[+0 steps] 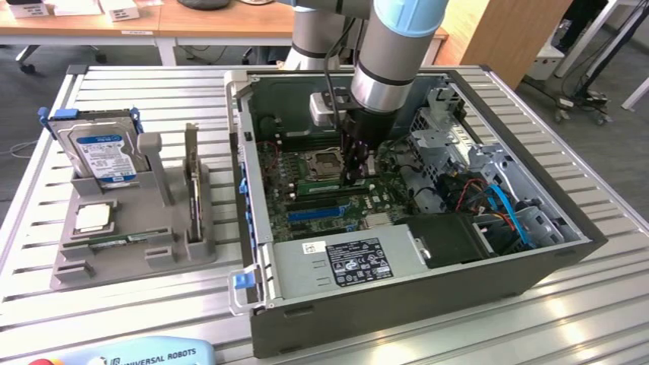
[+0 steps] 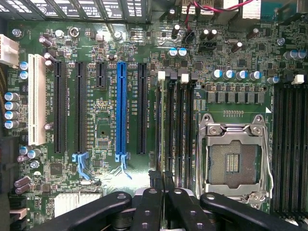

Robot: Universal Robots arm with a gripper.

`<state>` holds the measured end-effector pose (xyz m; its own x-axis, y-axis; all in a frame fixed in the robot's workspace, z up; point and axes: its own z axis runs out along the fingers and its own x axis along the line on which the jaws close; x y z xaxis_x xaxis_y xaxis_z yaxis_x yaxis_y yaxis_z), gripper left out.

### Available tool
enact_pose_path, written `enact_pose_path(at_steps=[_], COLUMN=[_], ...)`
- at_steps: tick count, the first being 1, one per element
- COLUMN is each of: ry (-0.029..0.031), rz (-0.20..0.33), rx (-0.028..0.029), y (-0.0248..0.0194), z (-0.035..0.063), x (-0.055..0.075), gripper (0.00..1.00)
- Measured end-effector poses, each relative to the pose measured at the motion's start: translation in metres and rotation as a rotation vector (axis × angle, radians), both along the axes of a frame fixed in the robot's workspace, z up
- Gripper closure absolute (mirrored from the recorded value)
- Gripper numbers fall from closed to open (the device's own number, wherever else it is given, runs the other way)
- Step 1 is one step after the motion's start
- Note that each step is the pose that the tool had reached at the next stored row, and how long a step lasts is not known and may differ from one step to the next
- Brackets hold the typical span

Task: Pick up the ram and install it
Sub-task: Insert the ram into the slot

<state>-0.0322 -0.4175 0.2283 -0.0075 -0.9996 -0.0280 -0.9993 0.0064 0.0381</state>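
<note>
My gripper [image 1: 357, 173] reaches down into the open computer case [image 1: 568, 251], just to the exterior view's right of the empty processor socket [image 1: 322, 163]. In the wrist view my gripper [image 2: 161, 185] is shut, its black fingers [image 2: 150, 202] pressed together on a thin stick seen edge-on. That stick is the ram [image 2: 162, 130]. It runs lengthwise along the memory slot with the white clip [image 2: 161, 75], beside the processor socket [image 2: 233, 161]. I cannot tell whether the ram is seated in the slot or just above it.
On the slatted table at the exterior view's left, a grey fixture [image 1: 71, 266] holds a blue-labelled hard drive [image 1: 102, 156], a square silver processor chip [image 1: 93, 217] and an upright card [image 1: 191, 171]. Cables [image 1: 497, 201] and a drive cage crowd the case's right side. Expansion slots [image 2: 121, 106] lie beside the memory slots.
</note>
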Motion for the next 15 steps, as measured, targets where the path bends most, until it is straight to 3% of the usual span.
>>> enact_pose_path(at_steps=[15], ry=[-0.0001], rz=[0.0], rx=[0.0002], y=[0.001], z=[-0.0014], x=[-0.0002], gripper=[0.89])
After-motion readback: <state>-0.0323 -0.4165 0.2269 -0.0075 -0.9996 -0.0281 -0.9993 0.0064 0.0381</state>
